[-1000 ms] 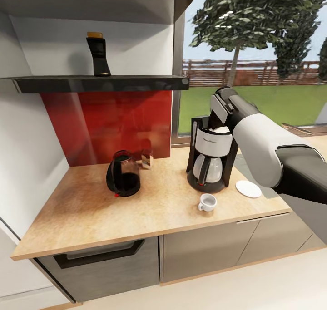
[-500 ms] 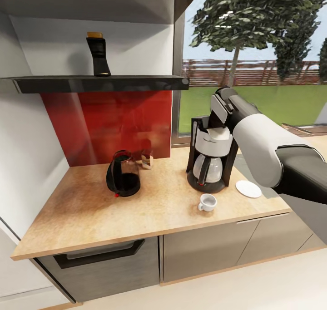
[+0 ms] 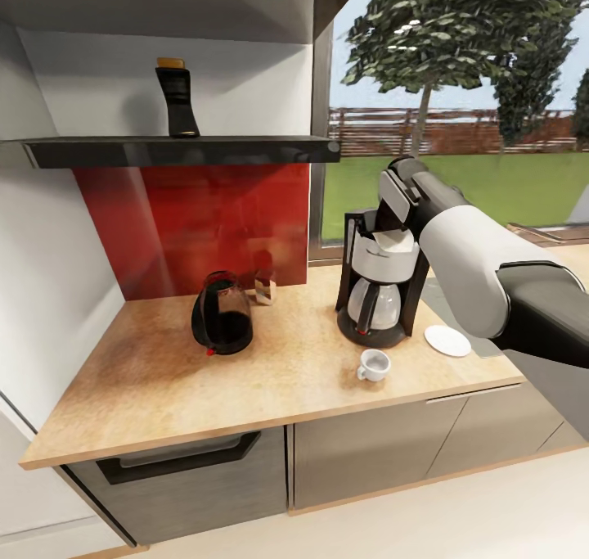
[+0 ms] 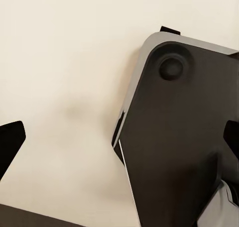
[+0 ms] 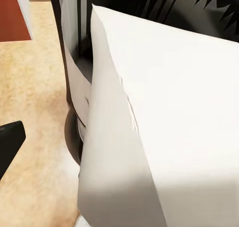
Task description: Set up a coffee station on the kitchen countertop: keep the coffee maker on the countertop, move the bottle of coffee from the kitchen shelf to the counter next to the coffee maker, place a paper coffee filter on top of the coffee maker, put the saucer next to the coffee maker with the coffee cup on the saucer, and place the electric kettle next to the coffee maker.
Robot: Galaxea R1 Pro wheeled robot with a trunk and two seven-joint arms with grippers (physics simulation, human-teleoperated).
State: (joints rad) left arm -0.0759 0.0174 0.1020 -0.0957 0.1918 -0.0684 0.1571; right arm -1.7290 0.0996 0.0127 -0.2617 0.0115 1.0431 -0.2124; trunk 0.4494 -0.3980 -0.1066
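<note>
The black coffee maker (image 3: 378, 289) stands on the light-wood countertop (image 3: 164, 387) by the window. A white paper coffee filter (image 3: 392, 242) lies tilted on its top, and it looms large in the right wrist view (image 5: 164, 122). My right gripper (image 3: 389, 218) hangs just above it, open, with one black fingertip (image 5: 10, 142) apart from the paper. The white coffee cup (image 3: 373, 365) sits in front of the machine and the saucer (image 3: 447, 340) to its right. The dark electric kettle (image 3: 221, 313) stands to its left. The bottle of coffee (image 3: 176, 101) is on the black shelf (image 3: 245, 150). My left gripper (image 4: 119, 142) is open and holds nothing.
A small tan-and-silver shaker (image 3: 263, 287) stands against the red backsplash (image 3: 196, 215) behind the kettle. The wall closes the counter's left end. Dark grey cabinets (image 3: 368, 453) run below. The left wrist view looks down on pale floor and a dark part of the robot's base (image 4: 179, 137).
The filter has dropped and spread lower across the coffee maker's top. My right arm has hardly moved. Nothing else has shifted.
</note>
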